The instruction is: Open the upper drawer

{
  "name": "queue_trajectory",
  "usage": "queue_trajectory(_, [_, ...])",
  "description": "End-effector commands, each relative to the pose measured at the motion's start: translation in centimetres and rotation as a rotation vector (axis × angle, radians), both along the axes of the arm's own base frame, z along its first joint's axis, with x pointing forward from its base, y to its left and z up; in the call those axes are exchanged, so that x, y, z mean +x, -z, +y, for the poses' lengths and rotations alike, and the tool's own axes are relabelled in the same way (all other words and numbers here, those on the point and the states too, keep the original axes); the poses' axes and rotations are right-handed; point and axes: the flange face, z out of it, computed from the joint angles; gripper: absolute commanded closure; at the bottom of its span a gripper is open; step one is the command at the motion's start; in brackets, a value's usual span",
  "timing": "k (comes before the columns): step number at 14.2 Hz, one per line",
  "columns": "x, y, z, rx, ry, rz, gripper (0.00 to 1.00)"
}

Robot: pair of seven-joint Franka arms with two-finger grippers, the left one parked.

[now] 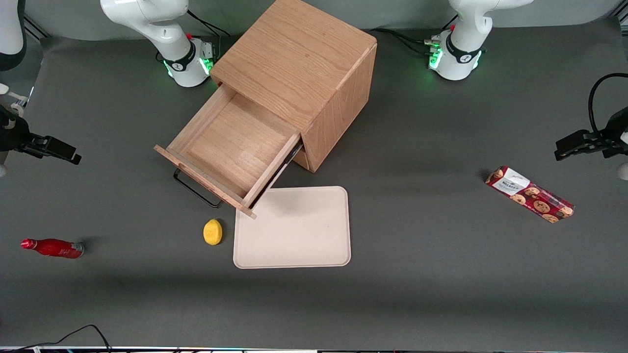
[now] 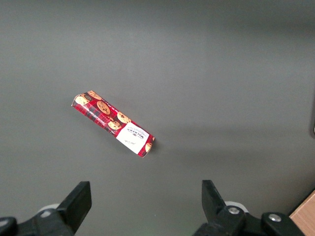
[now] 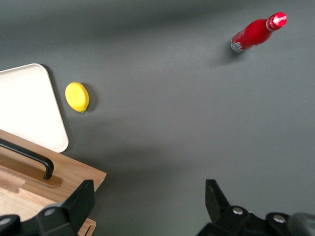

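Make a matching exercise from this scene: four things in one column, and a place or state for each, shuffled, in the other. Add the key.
Things:
1. upper drawer
2. lemon
3. red bottle
4. gripper

Places or states:
A. lying on its side toward the working arm's end of the table
B. pulled out, tray empty
C. beside the beige tray, on the mat
D. open, holding nothing, above the mat near the drawer's front

Pairs: 1-B, 2-C, 3-A, 4-D
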Motion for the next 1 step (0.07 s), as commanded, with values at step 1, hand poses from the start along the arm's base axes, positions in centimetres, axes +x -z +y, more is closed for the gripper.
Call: queue_trajectory(1, [0.44,-0.55,-0.18,0.001,-0.006,-0.014,0.0])
